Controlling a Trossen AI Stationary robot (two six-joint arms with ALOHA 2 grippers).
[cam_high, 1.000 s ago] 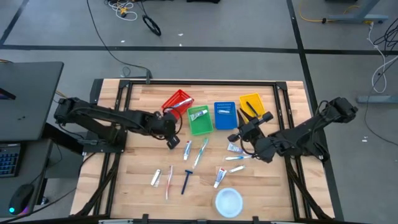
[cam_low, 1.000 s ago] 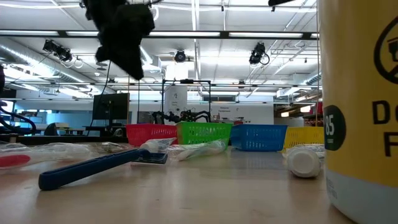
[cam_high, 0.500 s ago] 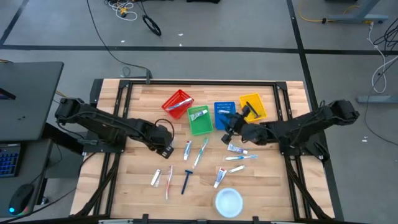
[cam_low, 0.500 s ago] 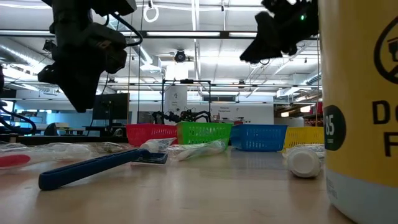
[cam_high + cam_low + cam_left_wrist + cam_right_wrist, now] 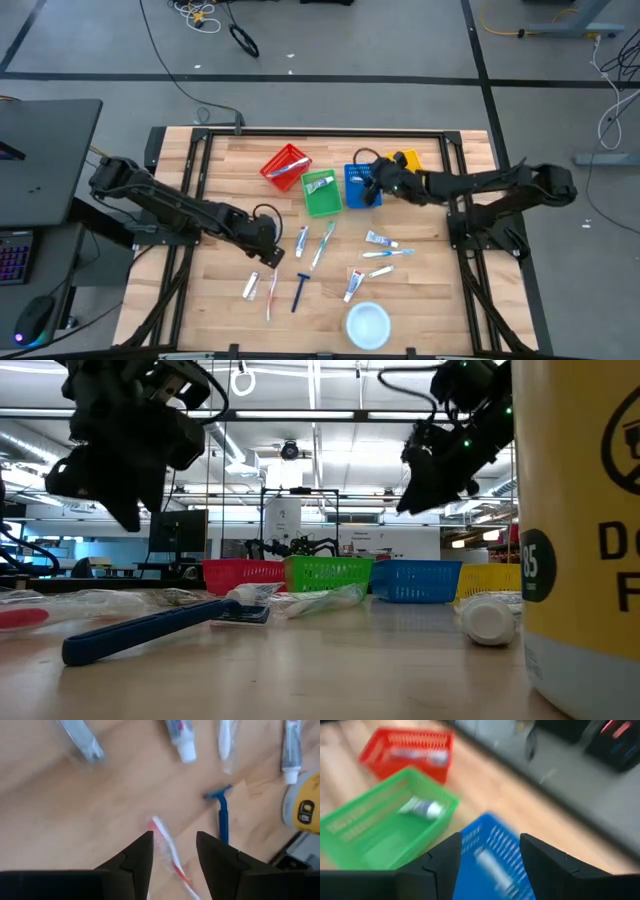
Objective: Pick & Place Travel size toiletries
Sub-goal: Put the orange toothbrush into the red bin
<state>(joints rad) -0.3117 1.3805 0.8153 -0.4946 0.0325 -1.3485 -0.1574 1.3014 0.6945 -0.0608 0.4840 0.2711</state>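
Toiletries lie loose on the wooden table: white tubes point(image 5: 302, 240) point(image 5: 381, 239) point(image 5: 352, 285) point(image 5: 251, 286), slim toothbrushes point(image 5: 322, 245) point(image 5: 272, 292) point(image 5: 385, 255) and a blue razor point(image 5: 300, 292). My left gripper point(image 5: 272, 258) hangs open above the near left part of the spread. In the left wrist view, its fingers point(image 5: 172, 837) stand over a red-and-white toothbrush point(image 5: 167, 850), clear of it. My right gripper point(image 5: 365, 190) is open above the blue basket point(image 5: 490, 855), touching nothing. A pale item point(image 5: 490, 862) lies in that basket.
Four small baskets stand in a row at the far side: red point(image 5: 285, 165), green point(image 5: 321, 193) with a tube point(image 5: 422, 807) in it, blue point(image 5: 360, 185) and yellow point(image 5: 405, 170). A round white disc point(image 5: 368, 323) lies near the front edge.
My left gripper has moved from beside the red and green baskets toward the table's near edge and down, ending over the loose toiletries. My right gripper has swung from the right middle of the table toward the far edge and sunk, ending over the blue basket.
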